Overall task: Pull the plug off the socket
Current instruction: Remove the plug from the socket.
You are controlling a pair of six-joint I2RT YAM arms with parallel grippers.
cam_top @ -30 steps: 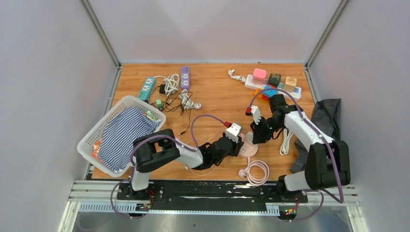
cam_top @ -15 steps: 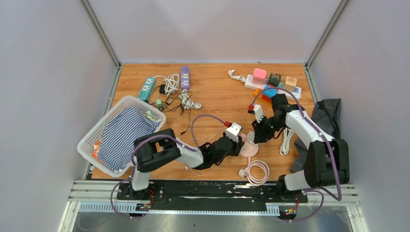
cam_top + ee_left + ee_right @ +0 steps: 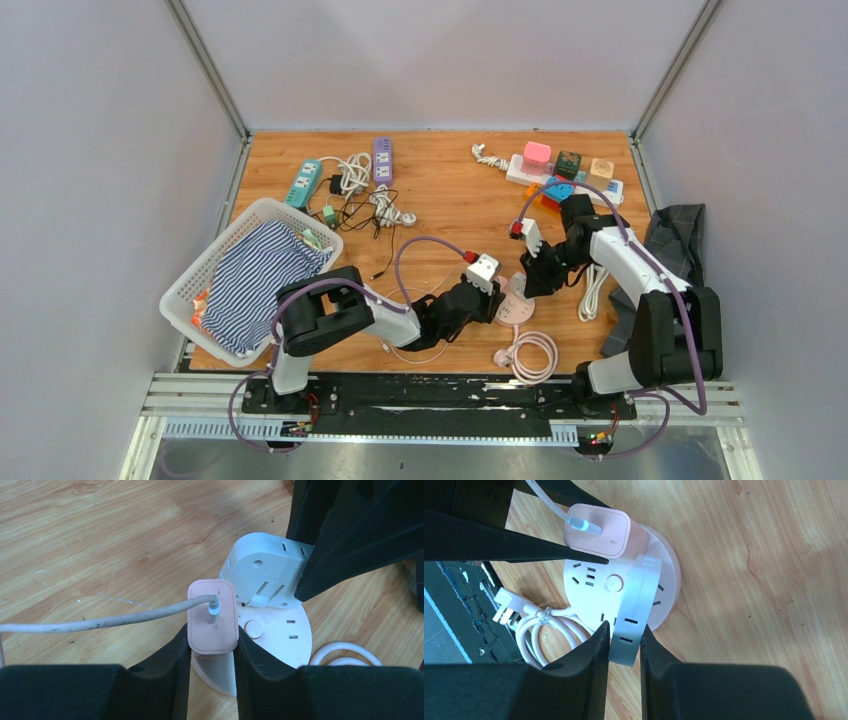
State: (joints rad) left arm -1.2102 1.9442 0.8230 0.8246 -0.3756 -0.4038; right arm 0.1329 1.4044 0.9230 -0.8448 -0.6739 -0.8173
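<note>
If I draw the plug (image 3: 212, 615) off at a slant, I judge its pins could bind and drag the round socket (image 3: 282, 635) up with it. The socket is steadied only through the white adapter (image 3: 630, 617), which could itself come out. The cable (image 3: 100, 623) leading off the plug may also tug it sideways.

The left end effector (image 3: 212, 641) is closed narrowly on the plug's two flanks, with the plug square between the pads and seated in the socket. The right end effector (image 3: 624, 632) is pinched on the adapter's broad faces. The socket lies by the table's (image 3: 450, 200) near edge, right of middle.
</note>
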